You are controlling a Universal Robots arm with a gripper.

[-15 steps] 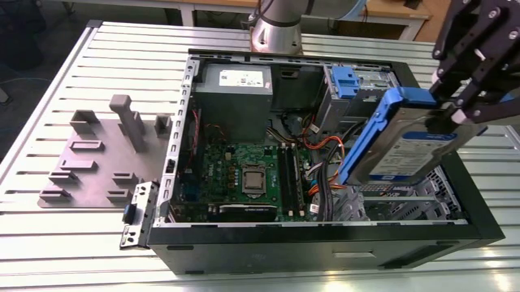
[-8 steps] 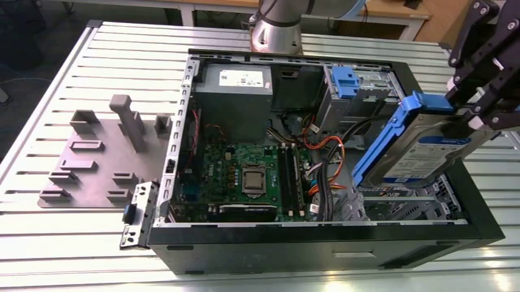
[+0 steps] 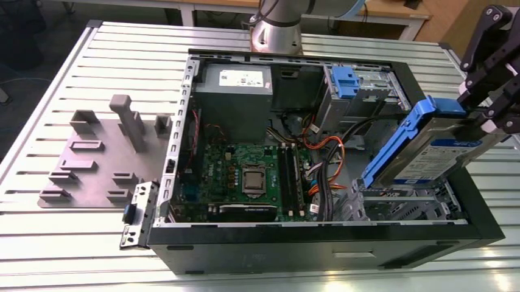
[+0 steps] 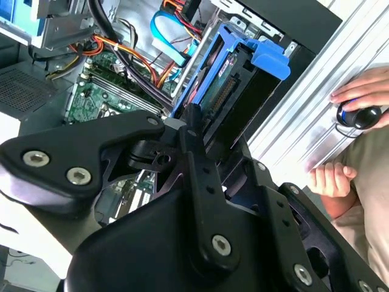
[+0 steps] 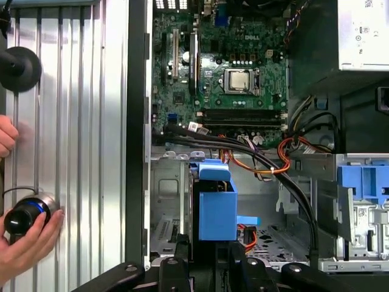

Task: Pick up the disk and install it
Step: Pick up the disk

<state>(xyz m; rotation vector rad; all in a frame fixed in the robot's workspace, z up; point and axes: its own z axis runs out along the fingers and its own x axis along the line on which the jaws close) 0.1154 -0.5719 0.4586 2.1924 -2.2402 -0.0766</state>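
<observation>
A slatted metal table [image 3: 65,91] is seen bearing an open computer case [image 3: 325,240]. Inside, a green motherboard [image 3: 243,173] is set near the middle, a grey power supply [image 3: 235,91] toward twelve o'clock. In the exterior view the disk [image 3: 427,155] is held tilted above the drive cage [image 3: 406,207] at four o'clock, clamped at its upper end by the gripper [image 3: 486,118]. Beside the case, a small black knob [image 5: 24,214] is grasped by a person's hand [image 5: 30,243].

Bright, even light glares off the ribbed table [image 3: 49,243]; the case [image 3: 309,240] interior lies shadowed.
</observation>
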